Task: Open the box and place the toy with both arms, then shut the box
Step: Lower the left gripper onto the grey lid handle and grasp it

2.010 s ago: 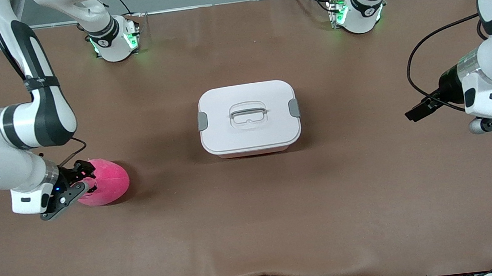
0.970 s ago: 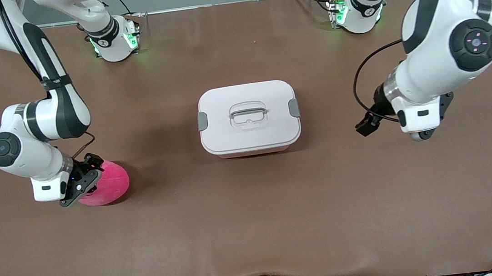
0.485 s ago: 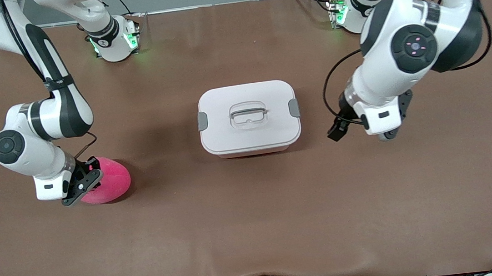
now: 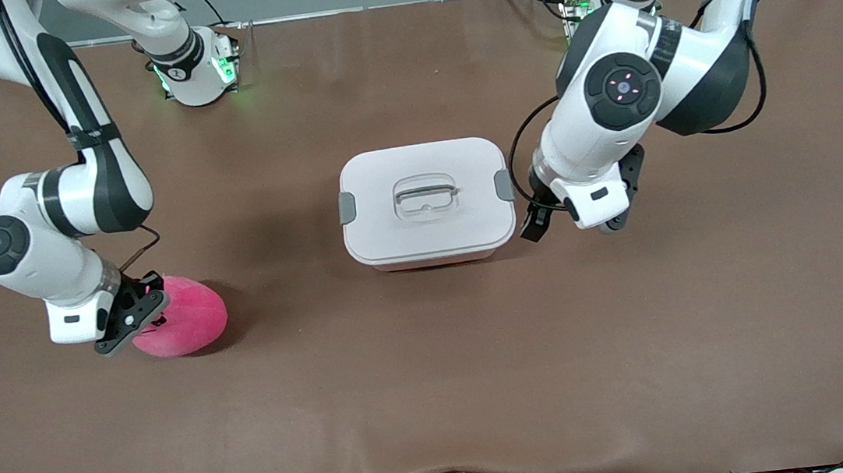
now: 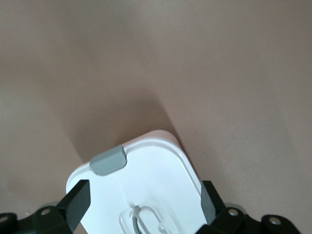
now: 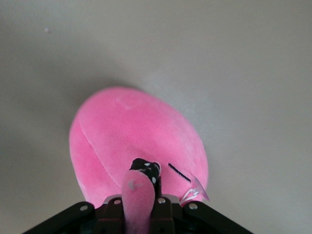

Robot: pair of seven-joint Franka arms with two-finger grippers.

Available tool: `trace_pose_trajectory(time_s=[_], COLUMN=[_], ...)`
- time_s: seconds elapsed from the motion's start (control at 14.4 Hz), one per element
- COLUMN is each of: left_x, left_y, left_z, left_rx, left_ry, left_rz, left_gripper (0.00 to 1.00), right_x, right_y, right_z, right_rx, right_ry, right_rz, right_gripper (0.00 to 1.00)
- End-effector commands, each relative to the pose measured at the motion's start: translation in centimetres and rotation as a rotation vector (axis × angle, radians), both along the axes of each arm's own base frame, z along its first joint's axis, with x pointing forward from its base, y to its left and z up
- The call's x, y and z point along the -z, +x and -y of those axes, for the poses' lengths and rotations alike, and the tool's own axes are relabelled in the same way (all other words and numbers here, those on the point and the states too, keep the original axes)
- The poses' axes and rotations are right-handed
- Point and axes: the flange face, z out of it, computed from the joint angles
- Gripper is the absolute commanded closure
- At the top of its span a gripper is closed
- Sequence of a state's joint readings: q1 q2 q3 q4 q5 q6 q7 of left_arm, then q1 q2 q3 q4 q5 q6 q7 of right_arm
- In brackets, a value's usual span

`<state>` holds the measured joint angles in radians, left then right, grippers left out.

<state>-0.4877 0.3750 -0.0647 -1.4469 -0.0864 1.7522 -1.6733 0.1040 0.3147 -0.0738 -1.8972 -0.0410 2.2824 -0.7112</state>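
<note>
**Toy pinched, box lid on**

Front view: I see the lidded box (image 4: 426, 203) mid-table, the plush toy (image 4: 184, 326) at its eight o'clock toward the right arm's end. The right gripper (image 4: 134, 315) is on the toy; the left gripper (image 4: 597, 212) hangs beside the box's grey clip (image 4: 504, 185).

Left wrist: fingers (image 5: 78, 201) spread wide, lid (image 5: 146, 185) between them.

Right wrist: fingers clamped together on a pink nub of the toy (image 6: 139, 146).

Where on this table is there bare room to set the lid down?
Bare table runs along the front camera's edge, nearer than the box and the toy, and between those two. Crowded: beside the box under the left end effector, and around the toy.
</note>
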Motion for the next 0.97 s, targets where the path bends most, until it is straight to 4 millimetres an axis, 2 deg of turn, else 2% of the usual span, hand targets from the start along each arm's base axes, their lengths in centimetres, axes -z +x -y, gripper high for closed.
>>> trace_pose_trajectory(time_s=[0.0,0.14,0.28,0.49,0.69,0.9], left_x=[0.6,1.4,1.9,2.5,4.2,5.2], left_y=[-0.6,-1.4,-2.4,-3.3,-4.8,-6.0], left_z=[2.1,3.8,5.6,7.3,10.1,11.9], left_rx=[-0.063,-0.102,-0.069,-0.073,-0.142,-0.226], left_ry=[-0.004,0.006,0.016,0.004,0.020,0.032], left_rz=[-0.014,-0.021,-0.013,-0.015,-0.011,-0.024], left_gripper=[0.00,0.00,0.00,0.00,0.00,0.00], right_x=[-2.0,-2.4,-3.1,-3.4,-3.4,-3.5], right_y=[0.1,0.2,0.6,0.8,0.8,0.9], right_z=[0.6,0.6,0.5,0.4,0.2,0.1], right_rx=[-0.004,-0.006,-0.036,-0.056,-0.060,-0.091], right_ry=[-0.011,-0.014,-0.050,-0.073,-0.074,-0.095], right_rz=[0.026,0.034,0.049,0.056,0.057,0.061], right_gripper=[1.00,1.00,1.00,1.00,1.00,1.00])
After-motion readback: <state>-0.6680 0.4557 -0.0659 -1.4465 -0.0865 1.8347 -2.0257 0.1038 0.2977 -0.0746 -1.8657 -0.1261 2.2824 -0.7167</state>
